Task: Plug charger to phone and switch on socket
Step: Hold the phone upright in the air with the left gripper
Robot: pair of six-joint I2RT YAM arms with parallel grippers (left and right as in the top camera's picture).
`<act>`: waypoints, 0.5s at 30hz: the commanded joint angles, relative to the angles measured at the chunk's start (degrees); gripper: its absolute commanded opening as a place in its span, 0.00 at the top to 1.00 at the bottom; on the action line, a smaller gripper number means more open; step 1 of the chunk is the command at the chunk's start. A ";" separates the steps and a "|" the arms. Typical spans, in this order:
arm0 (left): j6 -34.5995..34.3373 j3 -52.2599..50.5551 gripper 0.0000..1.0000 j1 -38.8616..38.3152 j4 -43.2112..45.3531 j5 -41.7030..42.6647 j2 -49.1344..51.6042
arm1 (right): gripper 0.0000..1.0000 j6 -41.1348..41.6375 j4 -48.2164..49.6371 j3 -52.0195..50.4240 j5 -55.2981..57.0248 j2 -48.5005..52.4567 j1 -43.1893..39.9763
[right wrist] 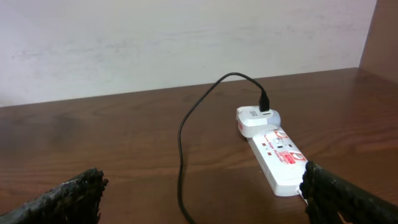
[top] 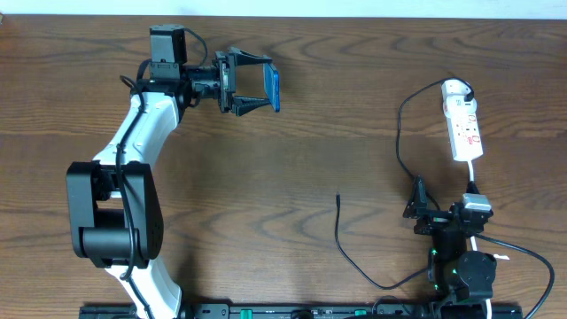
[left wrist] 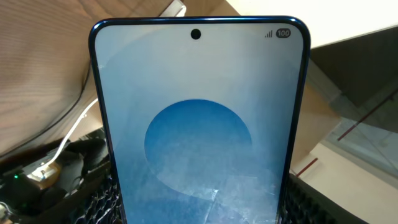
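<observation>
My left gripper [top: 252,84] is shut on the phone [top: 275,88], held above the far left of the table. The phone's blue-and-white screen [left wrist: 199,124] fills the left wrist view, clamped between both fingers. The charger, a thin black cable [top: 354,257], runs from its free connector tip [top: 337,197] on the table round to a plug in the white adapter [right wrist: 255,118] on the socket [top: 464,124]. The socket [right wrist: 280,158] is a white power strip with red marks. My right gripper [top: 423,206] is open and empty, just short of the socket's near end.
The socket's white cord [top: 472,173] runs back toward my right arm. Another black cable [top: 532,257] loops at the right front edge. A pale wall [right wrist: 186,43] stands behind the table.
</observation>
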 commanded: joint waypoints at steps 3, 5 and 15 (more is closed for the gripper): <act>-3.39 1.44 0.93 0.55 0.76 2.51 -2.75 | 0.01 -0.76 -0.15 -0.09 -0.15 -0.46 0.17; -3.50 1.44 0.93 0.72 0.76 2.54 -2.75 | 0.01 -0.76 -0.15 -0.09 -0.15 -0.46 0.17; -3.52 1.44 0.93 1.20 0.76 2.58 -2.75 | 0.01 -0.76 -0.15 -0.09 -0.17 -0.46 0.17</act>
